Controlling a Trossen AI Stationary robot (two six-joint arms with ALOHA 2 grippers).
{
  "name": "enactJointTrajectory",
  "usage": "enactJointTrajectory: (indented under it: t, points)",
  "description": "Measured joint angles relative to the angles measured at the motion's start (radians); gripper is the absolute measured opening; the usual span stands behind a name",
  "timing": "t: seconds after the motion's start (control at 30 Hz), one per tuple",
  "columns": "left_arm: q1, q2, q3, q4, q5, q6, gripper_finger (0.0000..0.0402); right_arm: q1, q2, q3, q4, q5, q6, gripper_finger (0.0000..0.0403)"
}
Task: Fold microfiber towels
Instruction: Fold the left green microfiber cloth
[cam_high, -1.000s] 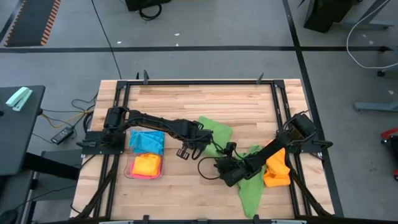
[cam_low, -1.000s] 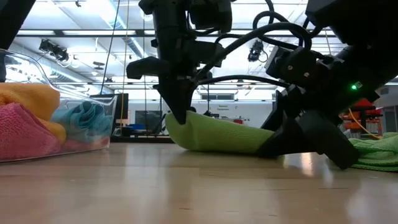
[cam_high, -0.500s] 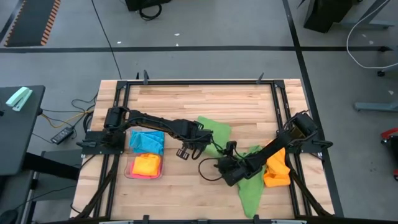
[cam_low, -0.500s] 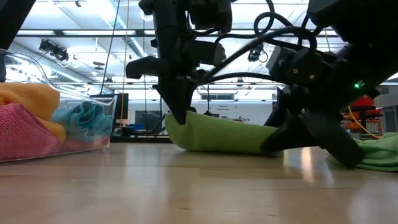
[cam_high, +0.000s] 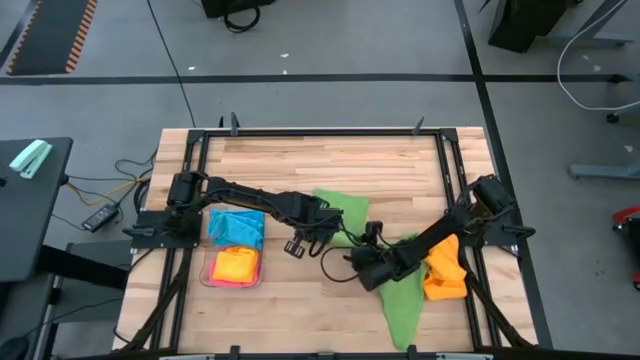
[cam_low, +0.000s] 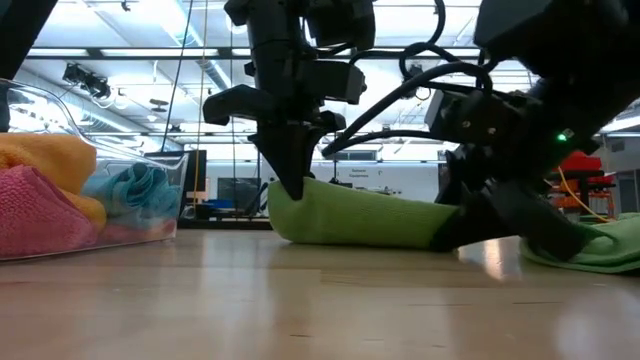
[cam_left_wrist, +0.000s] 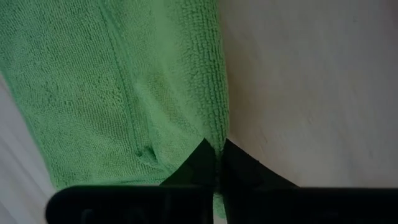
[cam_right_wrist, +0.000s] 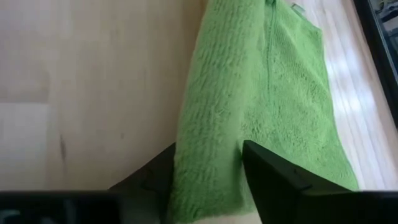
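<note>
Folding the green towel (cam_high: 398, 290) at centre frame seems mid-step: left gripper (cam_high: 322, 238) clenched on its front edge, right gripper (cam_right_wrist: 208, 168) straddling a rolled fold, next needing a matched carry-over.

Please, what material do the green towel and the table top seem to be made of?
The green fuzzy towel looks like soft microfiber cloth: a matte looped pile with a stitched hem shows. The pale wooden table top seems to be glued wood strips, smooth and probably sealed: plank lines and a faint sheen show.
</note>
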Motion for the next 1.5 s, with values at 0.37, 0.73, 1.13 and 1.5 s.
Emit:
enactJointTrajectory:
  t: [0.37, 0.73, 1.13, 1.5]
  points:
    - [0.000, 0.001, 0.000, 0.002, 0.000, -0.003, 0.0031, -0.035, -0.002, 0.004, 0.005, -0.001, -0.100, 0.0220]
    - [0.003, 0.002, 0.000, 0.002, 0.044, -0.009, 0.0023, -0.046, -0.002, 0.005, -0.030, -0.039, -0.117, 0.0127]
    - [0.003, 0.002, -0.018, 0.024, 0.174, -0.056, 0.0038, -0.067, -0.001, 0.074, -0.120, -0.204, -0.123, 0.0040]
    - [-0.033, 0.002, -0.023, -0.033, 0.172, -0.260, 0.0198, -0.101, -0.016, 0.125, -0.221, -0.319, -0.050, 0.0039]
